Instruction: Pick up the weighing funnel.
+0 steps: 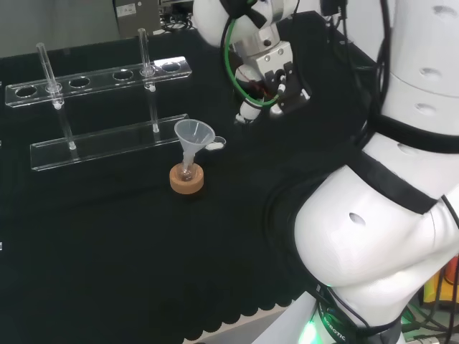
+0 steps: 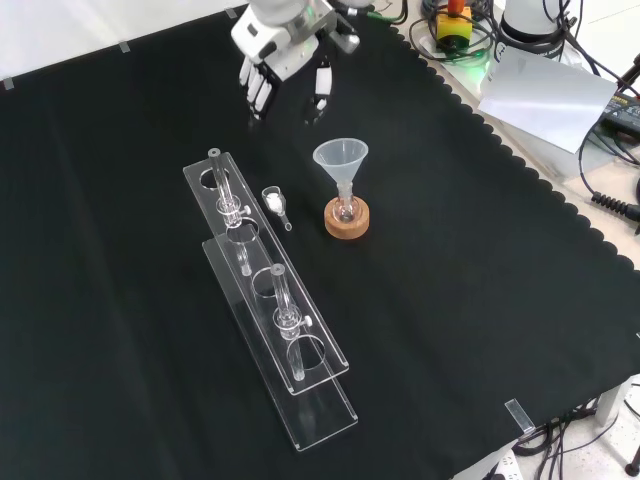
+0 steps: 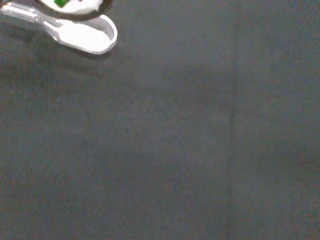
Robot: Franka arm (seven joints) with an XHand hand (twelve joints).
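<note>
**Head view, left to right: hand open above the cloth, weighing funnel lying apart from it**

Head view first. A clear test-tube rack [image 1: 107,147] stands at the left with two glass tubes upright in it. To its right, the funnel [image 1: 188,135] stands mouth up, its stem in a small flask on a cork ring [image 1: 186,179]. Just beside the funnel's rim, on the right, the weighing funnel [image 1: 215,144] lies on the black cloth [image 1: 107,251]. Further right and higher, the hand [image 1: 276,82] hangs clear of the cloth. Its fingers are relaxed and spread, with nothing between them. The arm's white links [image 1: 387,215] rise at the right edge.

From the front, the rack [image 2: 270,310] runs diagonally on the left. The weighing funnel [image 2: 273,203] lies between the rack and the funnel [image 2: 341,160], nearer the rack. The hand [image 2: 290,50] comes in from the top, its fingers [image 2: 258,95] pointing down at the cloth and its thumb set apart from them. It is well apart from the weighing funnel.

At the wrist, the weighing funnel [image 3: 85,35] lies flat on the cloth.
</note>
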